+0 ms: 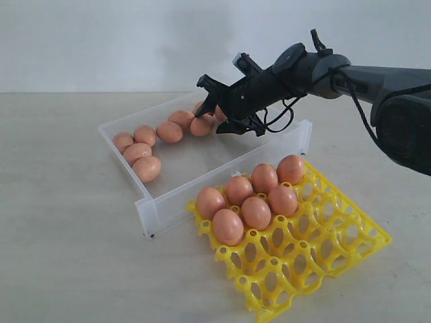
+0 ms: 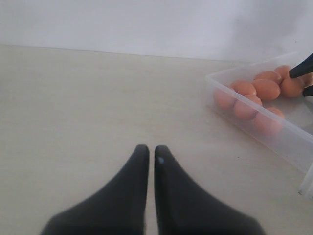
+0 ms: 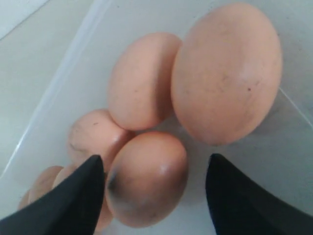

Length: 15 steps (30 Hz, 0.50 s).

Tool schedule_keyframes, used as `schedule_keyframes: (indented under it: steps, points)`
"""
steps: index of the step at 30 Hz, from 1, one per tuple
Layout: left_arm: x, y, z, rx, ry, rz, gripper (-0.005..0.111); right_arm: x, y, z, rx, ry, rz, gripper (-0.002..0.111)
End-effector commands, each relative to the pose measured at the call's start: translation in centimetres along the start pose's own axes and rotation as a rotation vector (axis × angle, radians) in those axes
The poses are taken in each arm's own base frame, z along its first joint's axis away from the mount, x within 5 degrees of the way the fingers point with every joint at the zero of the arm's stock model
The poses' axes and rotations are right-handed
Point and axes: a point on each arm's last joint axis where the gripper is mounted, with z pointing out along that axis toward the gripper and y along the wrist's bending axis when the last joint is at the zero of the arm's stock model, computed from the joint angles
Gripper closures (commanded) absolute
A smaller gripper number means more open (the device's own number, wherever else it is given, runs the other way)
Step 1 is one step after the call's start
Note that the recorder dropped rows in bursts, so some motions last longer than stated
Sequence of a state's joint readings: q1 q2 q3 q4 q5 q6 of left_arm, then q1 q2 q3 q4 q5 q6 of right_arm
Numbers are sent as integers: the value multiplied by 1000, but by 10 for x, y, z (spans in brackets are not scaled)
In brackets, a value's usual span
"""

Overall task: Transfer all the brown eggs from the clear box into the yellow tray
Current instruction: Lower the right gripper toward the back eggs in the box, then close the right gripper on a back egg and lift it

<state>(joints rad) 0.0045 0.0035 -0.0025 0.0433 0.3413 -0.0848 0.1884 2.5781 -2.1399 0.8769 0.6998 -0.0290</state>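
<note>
Several brown eggs [image 1: 147, 168] lie along the left and back of the clear box [image 1: 195, 161]. Several more eggs [image 1: 256, 212] sit in cups at the back-left end of the yellow tray [image 1: 316, 249]. My right gripper [image 1: 215, 108] hangs open over the cluster at the box's back. In the right wrist view one egg [image 3: 149, 176] lies between the spread jaws of that gripper [image 3: 155, 159]; one finger is close beside it, the other stands apart. My left gripper [image 2: 148, 149] is shut on nothing above bare table, left of the box [image 2: 274, 129].
The tray stands right against the box's front right wall. Most of the tray's cups toward the front and right hold nothing. Pale tabletop [image 1: 67, 256] spreads to the left and front, with a white wall behind.
</note>
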Motion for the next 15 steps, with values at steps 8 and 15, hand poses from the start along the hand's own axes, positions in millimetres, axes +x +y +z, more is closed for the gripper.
schedule_keyframes:
  steps: [8,15]
  points:
    - [0,0,0,-2,-5,-4,103,-3,-11,7,13,-28,-30,64]
    - [0,0,0,-2,-5,-4,103,1,-11,7,9,11,-61,71]
